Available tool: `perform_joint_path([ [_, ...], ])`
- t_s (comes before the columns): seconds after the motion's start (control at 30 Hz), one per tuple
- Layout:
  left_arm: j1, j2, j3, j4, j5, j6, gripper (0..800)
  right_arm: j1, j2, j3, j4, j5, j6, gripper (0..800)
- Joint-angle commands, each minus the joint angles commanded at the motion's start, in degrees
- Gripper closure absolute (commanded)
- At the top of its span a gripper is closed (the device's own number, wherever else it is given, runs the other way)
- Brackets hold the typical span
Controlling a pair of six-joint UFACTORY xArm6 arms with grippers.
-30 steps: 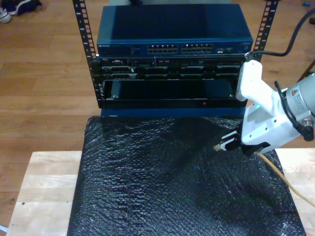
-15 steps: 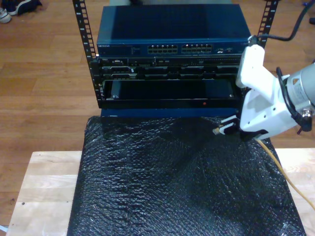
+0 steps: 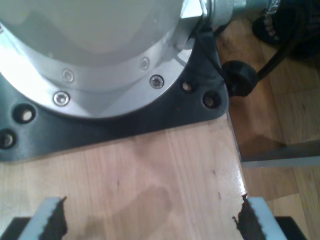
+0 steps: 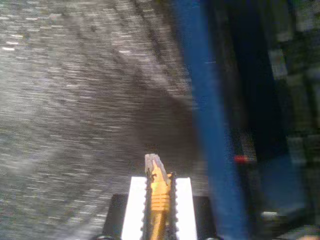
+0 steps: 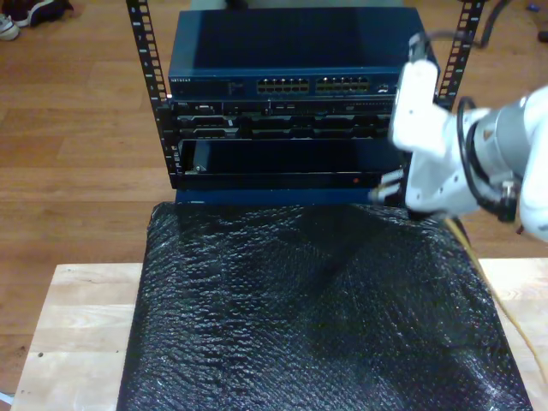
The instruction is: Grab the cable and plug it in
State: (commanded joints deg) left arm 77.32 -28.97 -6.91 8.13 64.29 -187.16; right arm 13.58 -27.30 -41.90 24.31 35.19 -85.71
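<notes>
The yellow-orange cable (image 5: pixel 481 272) trails across the exterior view's right side over the black mat. Its clear plug (image 5: pixel 377 193) sticks out of my second gripper (image 5: pixel 388 187), which hovers just in front of the rack's lower front panel. In the second wrist view my second gripper (image 4: pixel 160 197) is shut on the cable (image 4: pixel 159 200), with the plug tip (image 4: pixel 152 163) poking past the white fingers (image 4: pixel 136 200) toward a blue edge. My first gripper (image 3: pixel 150 222) stands open over bare wood, facing a round metal arm base (image 3: pixel 90 55).
A blue network switch (image 5: pixel 300 51) with two blocks of ports (image 5: pixel 312 85) sits atop the black rack (image 5: pixel 282 128), above an open dark bay. A black bubble-wrap mat (image 5: pixel 300 308) covers the wooden table (image 5: pixel 81 325). A small red light (image 4: pixel 241 159) glows near the blue edge.
My second gripper has carried the plug up and toward the rack, drifting to the exterior view's left, from over the mat to the rack's lower front.
</notes>
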Motion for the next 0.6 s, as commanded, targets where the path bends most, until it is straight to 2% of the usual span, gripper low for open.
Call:
perform_joint_path([
  [0.23, 0.0, 0.0, 0.0, 0.0, 0.0, 0.0, 0, 0.0, 4.8, -0.8, -1.2, -8.5, -0.3, 800],
  [0.43, 0.0, 0.0, 0.0, 0.0, 0.0, 0.0, 0, 0.0, 8.6, 0.9, -9.7, -18.3, 0.1, 800],
  [0.6, 0.0, 0.0, 0.0, 0.0, 0.0, 0.0, 0, -0.3, 8.8, 4.2, -10.4, -20.3, 0.2, 800],
])
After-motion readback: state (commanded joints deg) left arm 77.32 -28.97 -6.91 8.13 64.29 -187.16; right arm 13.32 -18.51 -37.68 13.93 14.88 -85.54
